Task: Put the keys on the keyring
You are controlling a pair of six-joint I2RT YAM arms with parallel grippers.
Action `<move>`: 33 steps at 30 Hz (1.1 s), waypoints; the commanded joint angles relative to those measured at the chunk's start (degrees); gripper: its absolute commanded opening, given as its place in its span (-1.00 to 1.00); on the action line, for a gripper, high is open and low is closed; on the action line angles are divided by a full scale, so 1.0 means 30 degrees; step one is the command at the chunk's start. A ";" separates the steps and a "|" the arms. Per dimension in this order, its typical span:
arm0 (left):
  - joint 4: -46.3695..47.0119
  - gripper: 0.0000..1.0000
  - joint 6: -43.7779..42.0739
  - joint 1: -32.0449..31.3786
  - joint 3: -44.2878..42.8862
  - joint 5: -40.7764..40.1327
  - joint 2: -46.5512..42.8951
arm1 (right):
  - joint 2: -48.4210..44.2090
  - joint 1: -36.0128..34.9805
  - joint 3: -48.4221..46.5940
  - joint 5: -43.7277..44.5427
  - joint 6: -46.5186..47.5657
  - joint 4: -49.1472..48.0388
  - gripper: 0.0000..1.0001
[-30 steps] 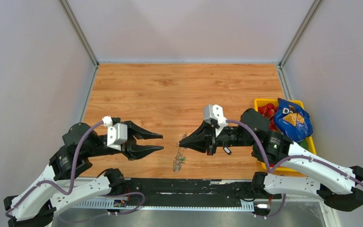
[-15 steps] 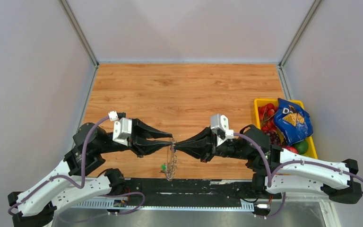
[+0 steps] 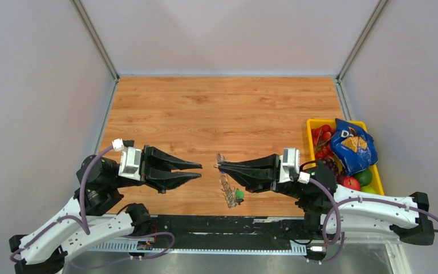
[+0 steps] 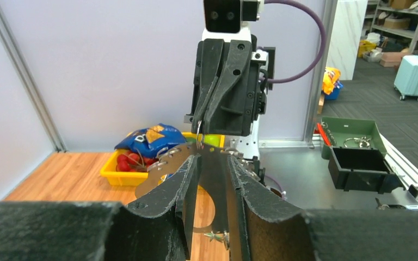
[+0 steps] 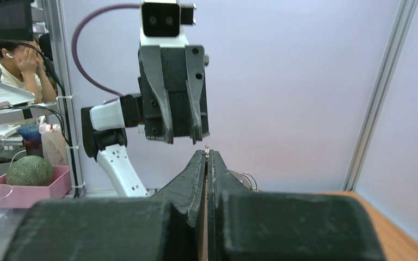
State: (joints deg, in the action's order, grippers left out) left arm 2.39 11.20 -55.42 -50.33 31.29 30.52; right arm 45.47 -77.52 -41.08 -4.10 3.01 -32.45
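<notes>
Grey walls enclose a wooden table. Above its near edge, about midway along, the keyring dangles with its fringe of small metal pieces and a green tag, pinched at the top by the right gripper, jaws together. Facing it, just apart, the left gripper has its jaws spread. A yellow bin of fruit and a blue chip bag sits at the right edge.

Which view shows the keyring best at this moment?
Top external: the keyring hangs in full from the shut right gripper, green tag included. Left wrist shows it closer, but partly behind the left gripper. Right wrist shows only a sliver above the closed tips.
</notes>
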 commanded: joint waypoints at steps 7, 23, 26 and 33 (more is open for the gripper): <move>0.3951 -0.39 0.1891 -0.0051 0.0849 0.0380 0.0483 | 0.0586 -0.0178 -0.0624 -0.2079 0.1918 -0.4170 -1.00; 0.5581 -0.51 0.3201 -0.0044 0.0944 0.2046 0.1657 | 0.1171 -0.0206 -0.1452 -0.2944 0.1928 -0.4094 -1.00; 0.5506 -0.52 0.3105 -0.0058 0.0940 0.2001 0.1586 | 0.1331 -0.0206 -0.1565 -0.3052 0.1955 -0.4088 -1.00; 0.5569 -0.53 0.2942 -0.0043 0.0824 0.2009 0.1742 | 0.1696 -0.0206 -0.1837 -0.3088 0.1928 -0.4067 -1.00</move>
State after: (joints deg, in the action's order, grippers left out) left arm 16.99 19.94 -55.42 -47.40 36.10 35.24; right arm 50.43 -77.82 -43.38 -12.58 8.32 -40.51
